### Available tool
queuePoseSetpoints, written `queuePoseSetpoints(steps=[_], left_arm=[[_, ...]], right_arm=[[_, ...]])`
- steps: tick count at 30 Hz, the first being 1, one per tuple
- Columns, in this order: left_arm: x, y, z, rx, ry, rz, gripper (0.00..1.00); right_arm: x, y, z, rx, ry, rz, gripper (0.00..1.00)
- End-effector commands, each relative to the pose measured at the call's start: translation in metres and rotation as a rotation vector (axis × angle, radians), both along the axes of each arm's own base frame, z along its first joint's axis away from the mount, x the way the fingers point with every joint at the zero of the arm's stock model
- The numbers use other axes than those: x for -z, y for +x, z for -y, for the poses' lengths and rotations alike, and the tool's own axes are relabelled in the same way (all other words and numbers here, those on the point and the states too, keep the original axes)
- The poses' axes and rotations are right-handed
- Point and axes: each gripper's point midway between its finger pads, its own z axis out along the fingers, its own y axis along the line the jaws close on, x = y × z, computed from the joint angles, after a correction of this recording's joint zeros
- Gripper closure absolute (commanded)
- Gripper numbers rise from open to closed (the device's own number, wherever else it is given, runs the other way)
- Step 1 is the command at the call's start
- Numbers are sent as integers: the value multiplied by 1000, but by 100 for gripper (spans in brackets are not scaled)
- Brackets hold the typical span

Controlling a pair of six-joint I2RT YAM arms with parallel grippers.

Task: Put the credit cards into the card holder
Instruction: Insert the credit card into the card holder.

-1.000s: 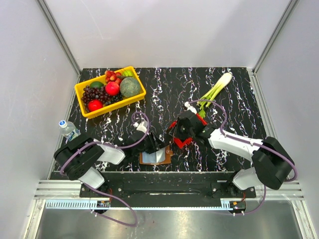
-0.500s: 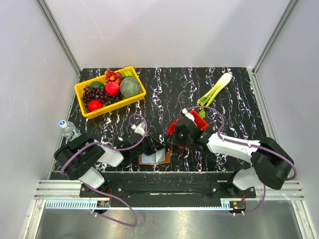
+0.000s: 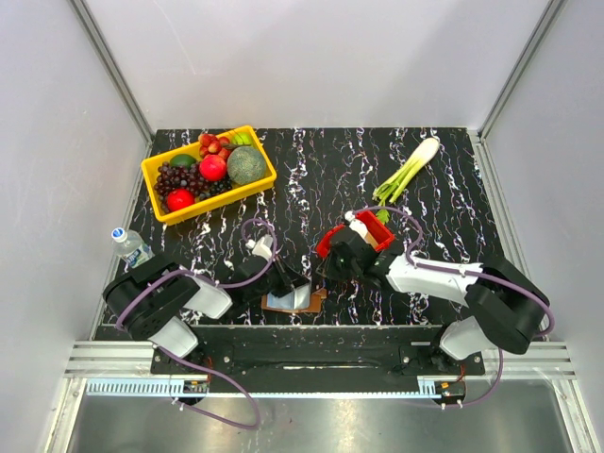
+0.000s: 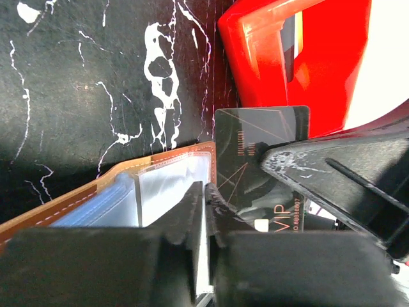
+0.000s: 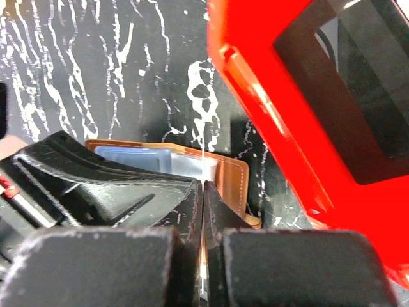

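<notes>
Black marbled table [image 3: 321,170], seen from above, with both arms reaching in from its near edge. At the far left stands a yellow basket [image 3: 217,201] of fruit. A leek [image 3: 408,170] lies at the far right, slanting with its white end toward the back. A red bin [image 5: 275,121] sits near the table's middle, just beyond the right gripper [image 3: 328,272], and a bottle [image 3: 129,245] stands off the table's left edge. The left gripper [image 4: 203,192] rests low over the card holder [image 3: 294,300]. Its fingers are drawn almost together on a thin pale strip that appears to be one of the holder's clear sleeves. The right gripper's fingers are pressed together on a black card [image 4: 255,144], seen edge-on as a thin pale line in the right wrist view. The card holder lies open and face up close to the near edge of the table, between the two grippers. Its long axis runs roughly left to right, its brown leather border frames pale blue and clear sleeves, and its right end is nearest the bin. The black card stands on edge. Its short axis runs from the right gripper's fingers toward the holder, and its leading edge is at the holder's right end, just beside the left gripper's fingertips. Whether the card touches the sleeve cannot be told.
</notes>
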Motion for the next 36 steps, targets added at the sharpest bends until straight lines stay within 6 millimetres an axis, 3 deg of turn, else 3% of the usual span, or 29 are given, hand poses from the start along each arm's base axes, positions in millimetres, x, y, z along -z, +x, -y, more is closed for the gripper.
queuePoseSetpoints(steps=[1, 5, 10, 13, 18, 20, 24, 33, 36], left_arm=[[-13, 5, 1, -20, -53, 41, 86], [-16, 6, 3, -16, -61, 48, 66], [-20, 4, 5, -2, -80, 55, 64], [-22, 1, 4, 8, -84, 55, 69], [-16, -7, -6, -7, -67, 37, 94], [-14, -10, -10, -7, -59, 34, 99], [-9, -13, -8, 16, -20, 31, 100], [-11, -12, 22, 141, 33, 45, 100], [-3, -11, 28, 178, 113, 36, 100]], right_arm=[[3, 4, 0, 34, -5, 27, 100], [5, 5, 3, 39, -25, 31, 100], [11, 6, 6, 43, -63, 27, 100], [9, 9, 10, 59, -82, 44, 100], [-11, 19, 15, 77, -92, 114, 100], [-16, 20, 14, 68, -94, 122, 100], [-15, 20, 10, 52, -93, 117, 100], [-20, 23, 1, 17, -81, 132, 100], [-21, 23, 3, 22, -86, 137, 100]])
